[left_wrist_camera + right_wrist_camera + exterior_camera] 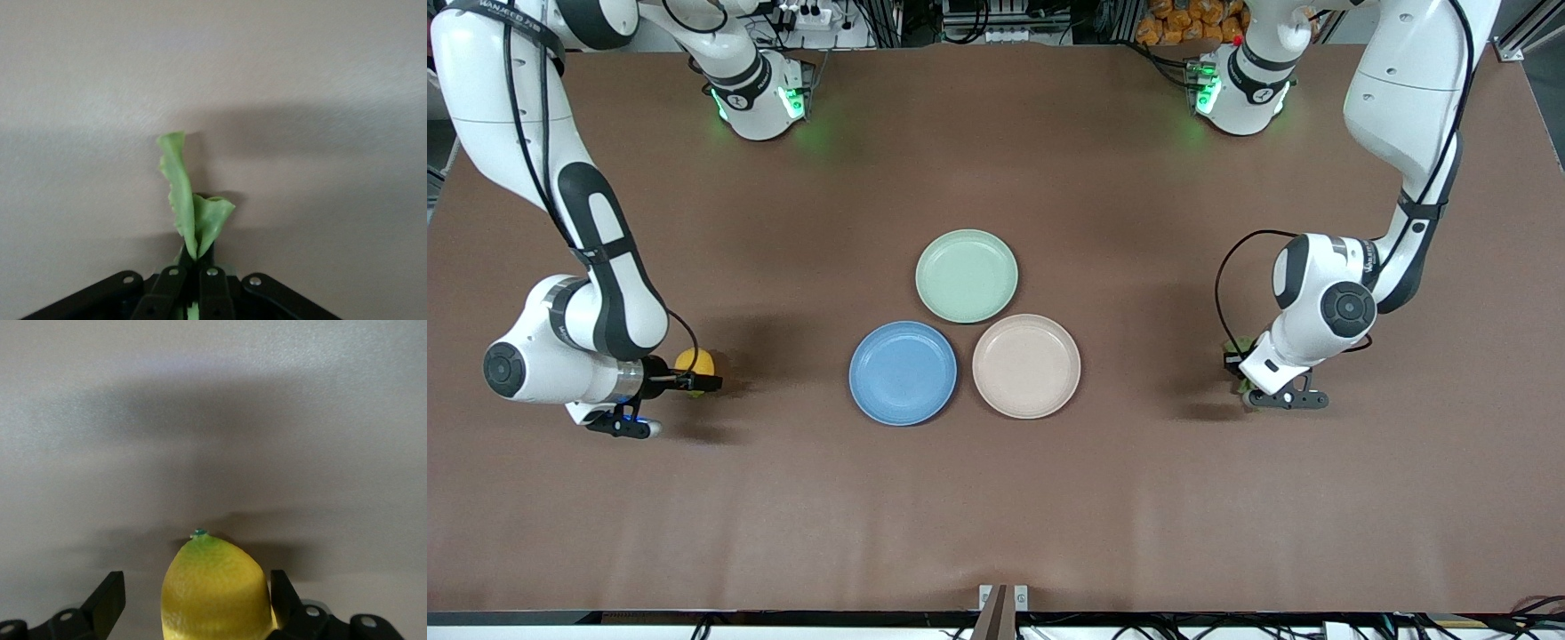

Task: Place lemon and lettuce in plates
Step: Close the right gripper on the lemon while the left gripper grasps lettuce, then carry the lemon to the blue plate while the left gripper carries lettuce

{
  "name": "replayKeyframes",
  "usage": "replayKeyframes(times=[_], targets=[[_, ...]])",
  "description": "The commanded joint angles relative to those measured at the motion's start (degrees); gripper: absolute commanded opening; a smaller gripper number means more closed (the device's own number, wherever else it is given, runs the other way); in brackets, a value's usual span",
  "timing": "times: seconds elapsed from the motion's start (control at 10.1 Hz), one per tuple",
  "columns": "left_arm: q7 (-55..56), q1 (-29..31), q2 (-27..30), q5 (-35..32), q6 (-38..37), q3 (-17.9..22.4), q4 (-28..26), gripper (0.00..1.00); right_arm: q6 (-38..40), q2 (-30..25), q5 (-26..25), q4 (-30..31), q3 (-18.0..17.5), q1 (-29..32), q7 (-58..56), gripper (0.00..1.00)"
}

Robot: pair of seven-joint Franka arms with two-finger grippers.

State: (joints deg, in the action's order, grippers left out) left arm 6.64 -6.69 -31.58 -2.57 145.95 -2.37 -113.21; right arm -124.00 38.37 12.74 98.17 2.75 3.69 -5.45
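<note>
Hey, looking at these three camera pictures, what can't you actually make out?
- Lettuce: in the front view the left gripper hides nearly all of it; the left wrist view's edge cuts off its base.
- Lemon: its lower part is cut off in the right wrist view; in the front view the right gripper covers part of it.
- Whether the lemon and lettuce touch the table: no view settles it.
</note>
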Motion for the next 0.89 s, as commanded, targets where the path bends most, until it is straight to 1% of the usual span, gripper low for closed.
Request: replayKeyframes(times=[0.0, 0.2, 0.3, 0.4, 0.49, 0.59, 0.69, 0.79], targets=[[1.54, -1.04, 3.53, -0.42, -0.05, -1.31, 0.70, 0.00, 1.46, -0.74, 1.50, 0.44, 0.06, -0.70, -0.61, 0.17], [7.48, -1.39, 4.51, -0.25, -3.98, -4.90, 4.11, 0.00, 2.35, -1.10, 1.50, 0.18, -0.03, -1.06, -0.44, 0.00], [12.30, -1.48, 4.42, -0.25, -7.22, -7.36, 6.92, 0.00, 2.96, -1.97, 1.50, -0.34, -0.11, -2.01, 0.35, 0.00], [17.31, -2.52, 4.25, -0.25, -10.30, -9.30, 10.08, 0.00, 5.84, -2.50, 1.59, -3.57, -0.20, -4.20, 4.01, 0.00], [22.49, -5.06, 3.90, -0.25, -12.51, -9.49, 13.07, 0.00, 9.79, -1.98, 1.59, -6.99, -0.20, -6.13, 10.57, 0.00], [28.46, -8.39, 2.94, -0.16, -13.05, -9.49, 15.19, 0.00, 10.70, -1.80, 1.76, -8.59, -0.64, -7.98, 15.16, 0.00], [34.52, -11.82, 1.36, -0.16, -13.06, -9.49, 17.47, 0.00, 10.79, -1.89, 2.98, -9.65, -2.47, -9.13, 19.56, 0.00], [40.59, -15.77, -0.57, -0.51, -13.06, -9.49, 19.41, 0.00, 10.10, -1.72, 5.26, -10.19, -5.27, -9.93, 25.78, 0.00]])
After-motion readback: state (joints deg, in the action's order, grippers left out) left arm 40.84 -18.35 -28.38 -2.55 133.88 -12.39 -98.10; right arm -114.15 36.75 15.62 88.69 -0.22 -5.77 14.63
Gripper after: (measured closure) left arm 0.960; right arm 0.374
